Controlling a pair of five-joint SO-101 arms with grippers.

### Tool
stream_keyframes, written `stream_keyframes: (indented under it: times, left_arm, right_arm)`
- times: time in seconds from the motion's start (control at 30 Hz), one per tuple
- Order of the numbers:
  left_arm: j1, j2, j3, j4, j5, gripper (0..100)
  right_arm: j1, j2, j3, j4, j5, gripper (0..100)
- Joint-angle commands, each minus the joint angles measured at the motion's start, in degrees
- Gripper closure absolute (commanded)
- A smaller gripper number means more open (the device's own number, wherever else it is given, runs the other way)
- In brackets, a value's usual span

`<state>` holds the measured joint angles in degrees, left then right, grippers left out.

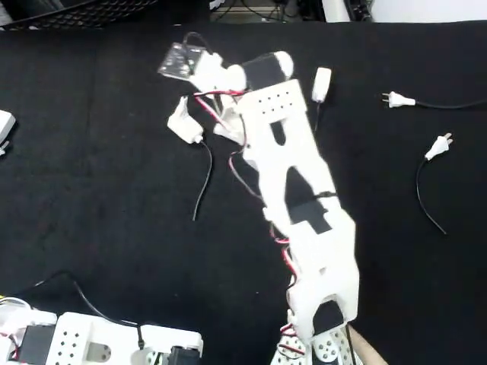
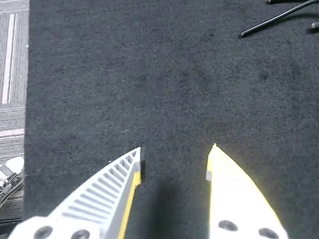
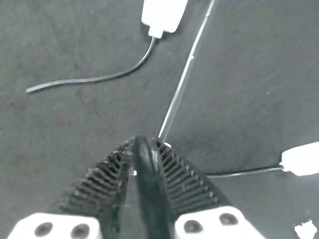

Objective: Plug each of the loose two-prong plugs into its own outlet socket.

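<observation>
Black cloth-covered table (image 1: 91, 198), dark mesh basket (image 1: 99, 11) at its far edge, small white object (image 1: 4, 125) at one side, grey striped carpet (image 2: 12, 64) beyond the cloth, possibly a sneaker (image 2: 10, 174) on it.

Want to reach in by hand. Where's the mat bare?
Bare: the mat left of the socket cable, beyond the left arm; also lower right, below the two loose plugs. Crowded: top centre, where the right arm lies between both sockets.

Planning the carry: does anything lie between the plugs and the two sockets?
Yes. The right arm lies stretched between the left socket and both the upper plug and lower plug. Only bare mat separates them from the right socket.
</observation>
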<state>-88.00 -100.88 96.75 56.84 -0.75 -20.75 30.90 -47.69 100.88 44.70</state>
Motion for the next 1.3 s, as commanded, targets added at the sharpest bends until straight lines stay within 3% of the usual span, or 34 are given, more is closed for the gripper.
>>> stream_keyframes:
  times: [0.0,0.57,0.8,1.03,1.27]
  left_arm:
    - [-0.57,-0.26,0.84,0.35,-0.18,77]
    - [-0.57,-0.26,0.84,0.35,-0.18,77]
    - [-0.57,-0.26,0.84,0.35,-0.18,77]
    - [-0.57,-0.26,0.84,0.35,-0.18,77]
    - [-0.57,-0.26,0.84,0.35,-0.18,77]
  right_arm:
    - [0.26,-4.09,-0.40,0.09,1.58,98.7]
    - [-5.98,-17.98,0.40,0.00,1.49,98.7]
    - [-16.44,-15.96,2.15,-0.09,1.93,98.7]
    - [-26.11,-16.40,-7.87,0.09,1.32,98.7]
    - [-27.78,-15.25,-3.91,0.09,-5.01,98.7]
